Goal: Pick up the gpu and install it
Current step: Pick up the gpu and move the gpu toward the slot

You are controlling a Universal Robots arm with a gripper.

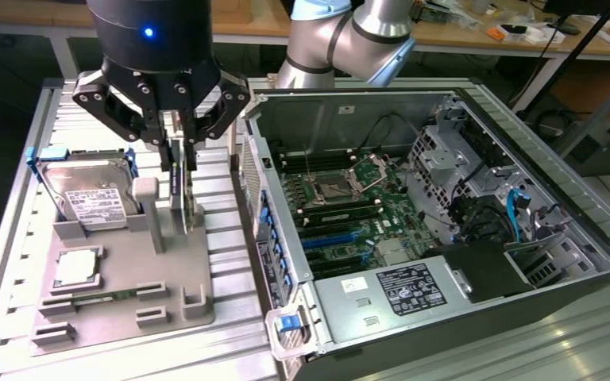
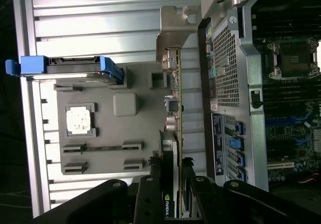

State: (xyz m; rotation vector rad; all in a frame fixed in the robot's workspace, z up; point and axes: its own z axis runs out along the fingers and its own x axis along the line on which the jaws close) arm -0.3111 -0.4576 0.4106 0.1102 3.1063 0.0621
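Ribbed aluminium table (image 1: 236, 349) carries a grey fixture tray (image 1: 178, 274) at the exterior view's left and an open computer case (image 1: 358, 97) at its right, motherboard (image 1: 358, 214) exposed.

Tray contents: hard drive (image 1: 93, 198) propped at the far end, CPU chip (image 1: 77, 268) lying flat nearer the camera, memory stick (image 1: 104, 298) in a slot just in front of that.

Gripper (image 1: 181, 155) hangs over the tray's case-side edge. Jaws narrow, clamped on the gpu (image 1: 187, 198), one finger on each face.

Card stands upright on edge, beside a grey tray post, well outside the case. Cannot tell whether its lower edge sits in the tray slot or is lifted clear.

Wrist view: gpu (image 2: 175, 108) runs edge-on away from the gripper (image 2: 175, 184), with its silver bracket (image 2: 175, 30) at the far end. Its green board side faces the case's perforated wall (image 2: 225, 68).
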